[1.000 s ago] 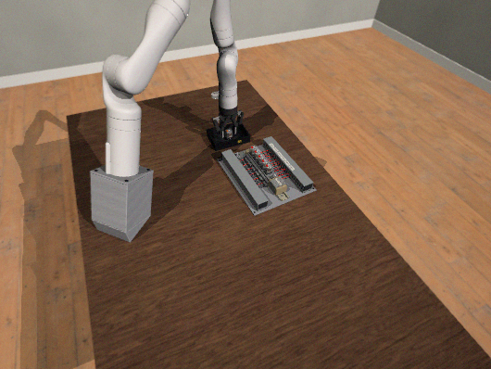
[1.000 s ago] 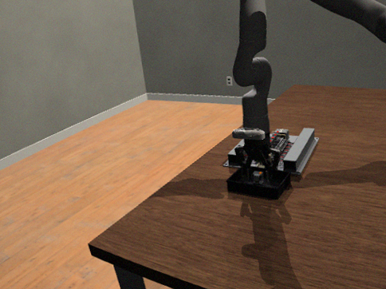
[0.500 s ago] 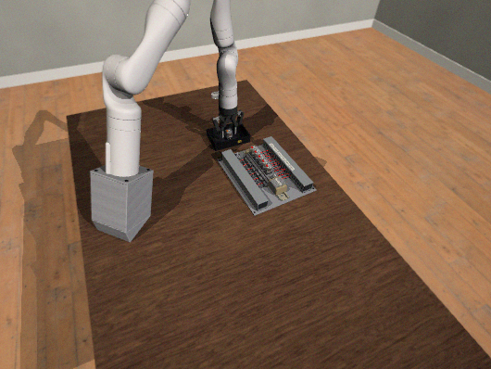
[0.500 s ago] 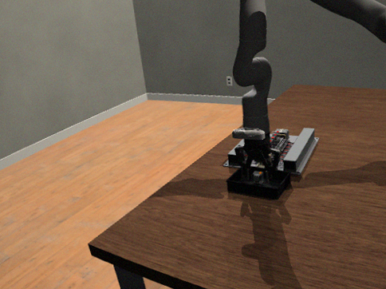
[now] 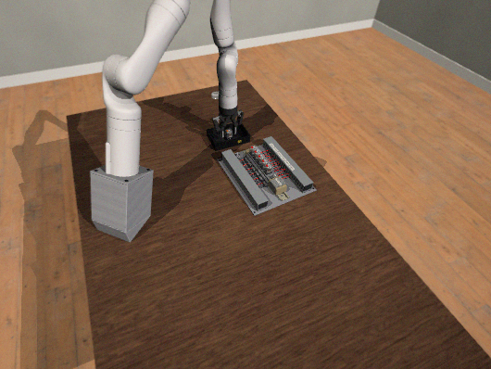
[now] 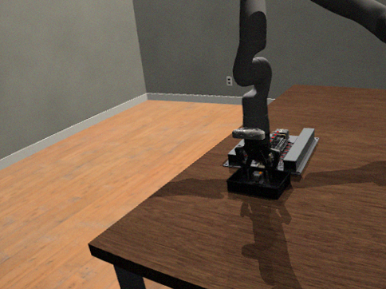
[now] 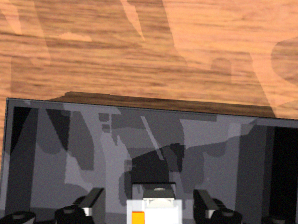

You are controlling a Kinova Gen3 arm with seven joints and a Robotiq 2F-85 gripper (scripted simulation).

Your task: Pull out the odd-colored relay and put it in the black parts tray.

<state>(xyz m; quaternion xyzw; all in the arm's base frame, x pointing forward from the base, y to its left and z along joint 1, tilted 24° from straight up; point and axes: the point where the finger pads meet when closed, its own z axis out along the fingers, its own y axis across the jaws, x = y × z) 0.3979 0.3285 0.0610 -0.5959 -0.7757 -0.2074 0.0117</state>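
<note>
Your claw (image 7: 151, 202) was half open, fingers wide of the relay (image 7: 151, 211), w/ black tray (image 5: 214, 139) at the panel's (image 5: 267, 172) 11 o'clock.

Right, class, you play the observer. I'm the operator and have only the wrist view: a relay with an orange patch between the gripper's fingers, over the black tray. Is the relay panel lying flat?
Observer: Yes. The top view shows the relay panel flat on the table, right beside the black parts tray.
Operator: Is the gripper down in the tray?
Observer: The exterior view shows the gripper open and reaching within the tray's walls, with the relay low between its fingers.
Operator: Where is the arm's base?
Observer: The grey pedestal stands on the table, left of the tray in the top view.
</note>
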